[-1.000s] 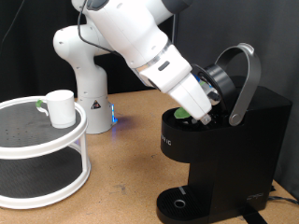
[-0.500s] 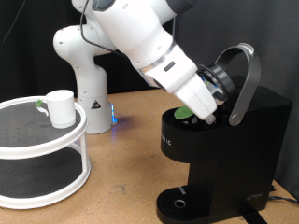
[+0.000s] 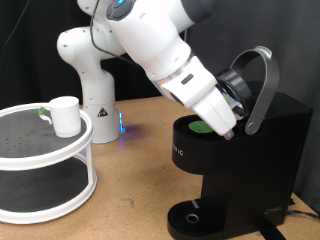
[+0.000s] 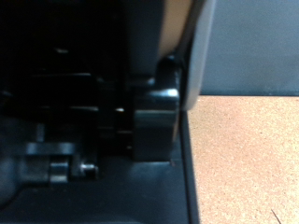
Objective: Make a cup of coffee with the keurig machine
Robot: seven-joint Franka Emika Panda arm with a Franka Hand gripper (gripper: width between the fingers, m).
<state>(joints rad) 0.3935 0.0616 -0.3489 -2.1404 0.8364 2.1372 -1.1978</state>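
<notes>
a light brown wooden table (image 3: 140,170) fills the lower part of the exterior view, its grain running across. a round two-tier white rack (image 3: 40,160) stands at the exterior view's left edge of the table; its upper shelf is dark mesh ringed by a raised white rim, held above a matching lower shelf by thin white posts. a white mug with a green handle stands on the upper shelf near its far rim. a small blue light (image 3: 122,126) glows low near the table's far edge. behind the table hangs a black backdrop (image 3: 30,50). in the wrist view a patch of speckled tan tabletop (image 4: 248,159) shows.
</notes>
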